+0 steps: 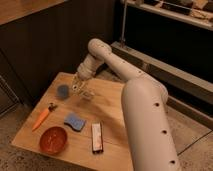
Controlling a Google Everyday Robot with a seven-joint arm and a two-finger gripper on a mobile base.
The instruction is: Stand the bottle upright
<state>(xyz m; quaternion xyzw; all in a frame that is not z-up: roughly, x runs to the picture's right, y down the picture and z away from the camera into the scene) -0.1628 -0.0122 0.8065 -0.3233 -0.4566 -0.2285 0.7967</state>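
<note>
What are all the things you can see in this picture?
table: one, light wood, centre
cup: one, blue-grey, back left
bottle: one, pale see-through, beside the gripper
carrot: one, orange, left edge
sponge: one, blue, middle
bowl: one, red, front left
bar: one, pale with dark edges, front middle
arm: one, white, reaching from the right
gripper: one, pale, fingers partly shut, at the bottle, back of table

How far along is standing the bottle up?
Done: the gripper is down at the bottle, beside the blue-grey cup on the table's far side, partly shut and apparently gripping it. In hand: righting it; whether it is upright yet I cannot tell. Left: set it standing and let go.
</note>
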